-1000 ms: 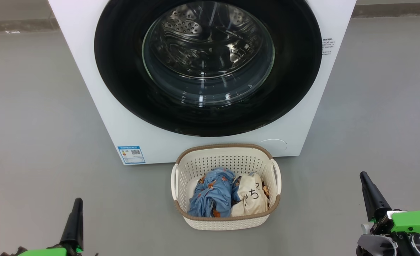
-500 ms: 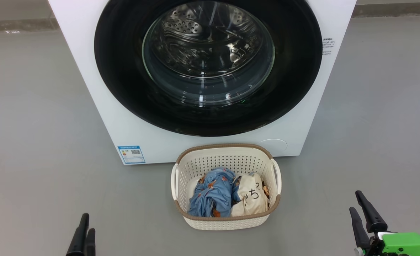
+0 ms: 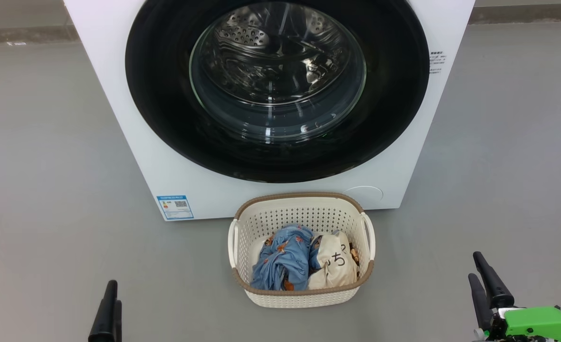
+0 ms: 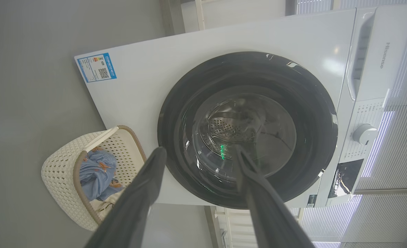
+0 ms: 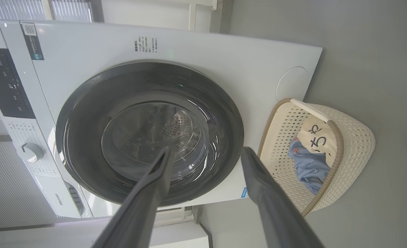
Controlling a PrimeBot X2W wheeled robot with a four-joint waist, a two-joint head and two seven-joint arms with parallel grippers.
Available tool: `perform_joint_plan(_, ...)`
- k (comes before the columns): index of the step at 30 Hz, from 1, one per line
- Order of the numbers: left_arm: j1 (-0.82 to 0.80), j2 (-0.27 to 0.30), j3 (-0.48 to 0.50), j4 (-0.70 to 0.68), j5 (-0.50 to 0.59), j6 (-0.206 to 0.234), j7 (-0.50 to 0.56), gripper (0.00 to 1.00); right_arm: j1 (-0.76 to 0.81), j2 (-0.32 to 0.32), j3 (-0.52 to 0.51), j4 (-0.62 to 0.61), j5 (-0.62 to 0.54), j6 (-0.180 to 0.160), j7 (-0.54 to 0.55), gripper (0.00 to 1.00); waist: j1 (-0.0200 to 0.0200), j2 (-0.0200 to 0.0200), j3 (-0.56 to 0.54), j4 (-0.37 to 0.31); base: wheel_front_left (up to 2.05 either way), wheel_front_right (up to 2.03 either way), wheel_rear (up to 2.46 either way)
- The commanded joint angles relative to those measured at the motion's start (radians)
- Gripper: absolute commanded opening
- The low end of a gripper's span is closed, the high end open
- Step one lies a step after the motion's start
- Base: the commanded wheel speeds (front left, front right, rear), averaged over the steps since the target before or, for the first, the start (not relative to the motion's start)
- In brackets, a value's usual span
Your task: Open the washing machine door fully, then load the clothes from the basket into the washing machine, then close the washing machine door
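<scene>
On the left, the left gripper (image 4: 200, 150) hangs spread wide and empty. The blue label sticker (image 3: 175, 206) on the washing machine (image 3: 213, 194) has print too small to read, and Hisense lettering (image 4: 383, 55) marks the panel. The washing machine door (image 3: 166, 118) is shut, so I judge step one not begun. The basket (image 3: 304, 297) sits just in front with the clothes (image 3: 285, 266) inside, the cream one showing black Japanese characters. The right gripper (image 3: 475, 265) is parted too, holding nothing.

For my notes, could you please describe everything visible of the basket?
The basket is small, cream, plastic-looking, a rounded rectangle with perforated walls, a brown woven-look rim and two white side handles. It stands upright on the grey floor before the washing machine, holding a blue garment and a cream garment.
</scene>
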Motion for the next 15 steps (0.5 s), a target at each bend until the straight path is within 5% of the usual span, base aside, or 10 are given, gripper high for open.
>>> perform_joint_plan(1, -0.031, 0.018, 0.004, -0.034, 0.029, 0.0, -0.011, 1.0, -0.045, -0.018, 0.013, -0.028, -0.02, 0.001, -0.009, 1.0, -0.0001, -0.0001, 0.0, 0.0, 0.0, 0.0, 0.0)
perform_joint_plan(15, -0.036, 0.024, -0.009, -0.049, 0.219, 0.0, -0.052, 1.0, -0.072, -0.053, 0.082, -0.027, -0.208, 0.002, -0.052, 1.0, -0.0001, -0.0001, -0.001, 0.0, 0.0, 0.0, 0.0)
